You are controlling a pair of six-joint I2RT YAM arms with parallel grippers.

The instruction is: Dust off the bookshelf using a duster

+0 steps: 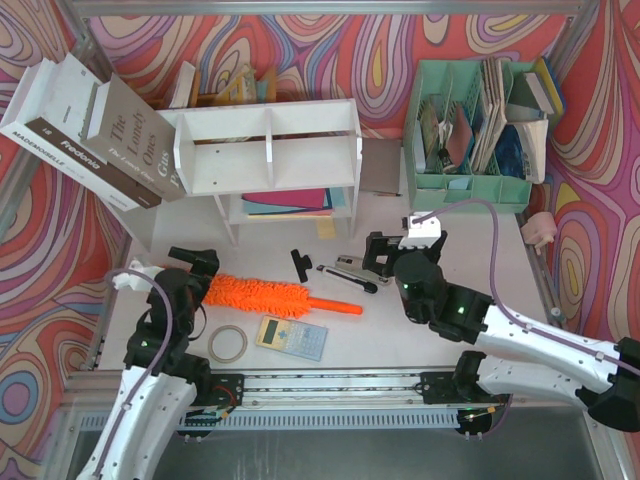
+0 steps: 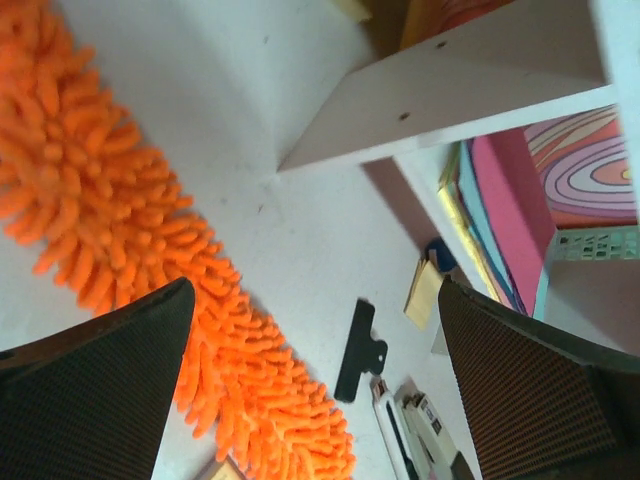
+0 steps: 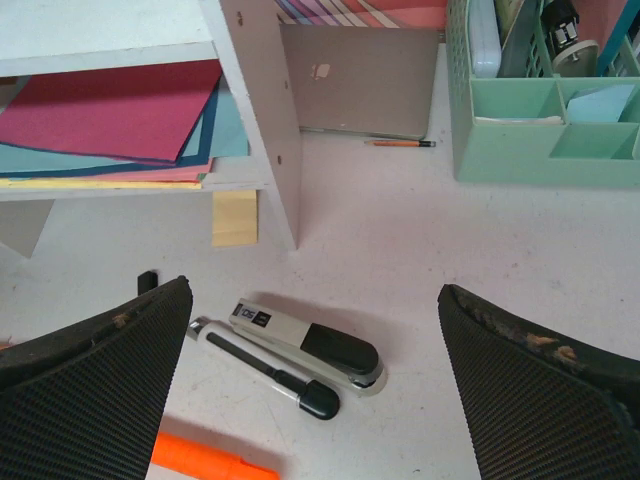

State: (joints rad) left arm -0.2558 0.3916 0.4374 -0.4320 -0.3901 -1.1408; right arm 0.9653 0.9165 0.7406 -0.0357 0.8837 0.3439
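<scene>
The white bookshelf (image 1: 270,160) stands at the back of the table, with coloured paper on its lower tier (image 3: 110,120). In front of it the orange duster (image 1: 265,297) lies flat, its thin handle (image 1: 335,306) pointing right. My left gripper (image 1: 195,260) hovers open over the left end of the fluffy head (image 2: 130,230), holding nothing; one shelf board (image 2: 450,90) shows beyond it. To the right, my right gripper (image 1: 388,250) is open above the stapler (image 3: 310,345), and the tip of the duster handle (image 3: 210,462) shows at its lower left.
Large books (image 1: 90,130) lean against the shelf's left side. A mint-green file organizer (image 1: 480,120) stands at the back right. A black clip (image 1: 301,265), a stapler (image 1: 350,270), a tape roll (image 1: 228,343) and a calculator (image 1: 291,337) lie around the duster.
</scene>
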